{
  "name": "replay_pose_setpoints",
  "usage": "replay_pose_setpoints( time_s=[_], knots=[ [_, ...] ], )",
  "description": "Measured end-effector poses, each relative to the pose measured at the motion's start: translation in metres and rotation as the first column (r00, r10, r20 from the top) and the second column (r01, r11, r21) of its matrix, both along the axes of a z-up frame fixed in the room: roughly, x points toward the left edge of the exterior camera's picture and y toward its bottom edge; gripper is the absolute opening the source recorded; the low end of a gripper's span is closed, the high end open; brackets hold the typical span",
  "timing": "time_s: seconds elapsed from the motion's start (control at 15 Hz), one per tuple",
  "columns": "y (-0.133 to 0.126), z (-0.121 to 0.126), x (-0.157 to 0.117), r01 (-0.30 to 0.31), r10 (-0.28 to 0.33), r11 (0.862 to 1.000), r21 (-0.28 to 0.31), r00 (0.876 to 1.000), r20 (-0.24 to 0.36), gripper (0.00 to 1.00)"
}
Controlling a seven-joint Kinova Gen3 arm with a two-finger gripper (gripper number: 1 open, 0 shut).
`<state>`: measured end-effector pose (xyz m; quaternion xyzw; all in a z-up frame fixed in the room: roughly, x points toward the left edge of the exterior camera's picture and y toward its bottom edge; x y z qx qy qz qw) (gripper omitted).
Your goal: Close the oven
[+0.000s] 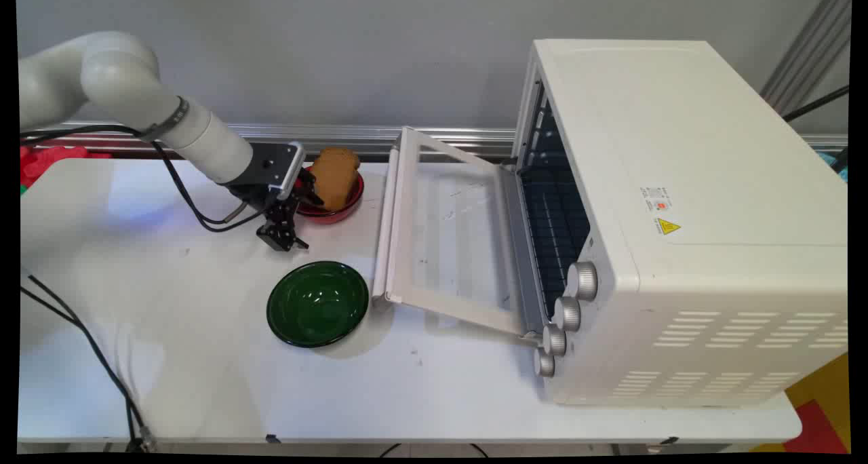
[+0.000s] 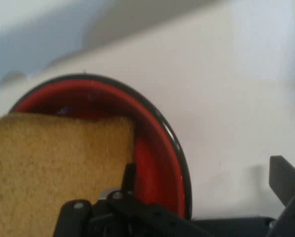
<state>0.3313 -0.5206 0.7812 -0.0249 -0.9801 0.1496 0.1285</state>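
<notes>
The near strip of the white desk point(image 1: 420, 396) lies bare from its front edge up to the green bowl point(image 1: 317, 304), with a black cable point(image 1: 88, 345) trailing across the near left corner. The green bowl stands open and holds nothing; its right rim sits just beside the near corner of the oven door point(image 1: 444, 230), apart from it by a thin gap. That door hangs lowered and juts leftward from the white toaster oven point(image 1: 678, 213), which fills the right half of the desk; its dark cavity faces left, and four silver knobs point(image 1: 566, 313) line its near front edge. Left of the bowl the desk is open out to its left edge.

Farther back, the gripper point(image 1: 298, 213) hangs low over the desk, at the left side of the red bowl point(image 1: 336, 205). Its fingers stand spread: one finger point(image 2: 130, 180) sits at the red bowl by the bread, the other point(image 2: 285, 180) well outside the rim over bare desk. A slice of toast point(image 1: 335, 176) stands on edge in the red bowl, leaning against the far side. Behind runs a metal rail point(image 1: 352, 137) at the foot of the grey wall.
</notes>
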Motion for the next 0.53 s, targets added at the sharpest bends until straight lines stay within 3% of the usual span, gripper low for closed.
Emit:
replay_pose_setpoints(
  time_s=[0.27, 0.53],
  knots=[
    [-0.002, 0.029, -0.004, -0.024, 0.026, 0.999, 0.033, 0.997, -0.078, 1.00],
    [-0.008, 0.069, -0.002, -0.070, 0.095, 0.990, 0.124, 0.973, -0.211, 1.00]
  ],
)
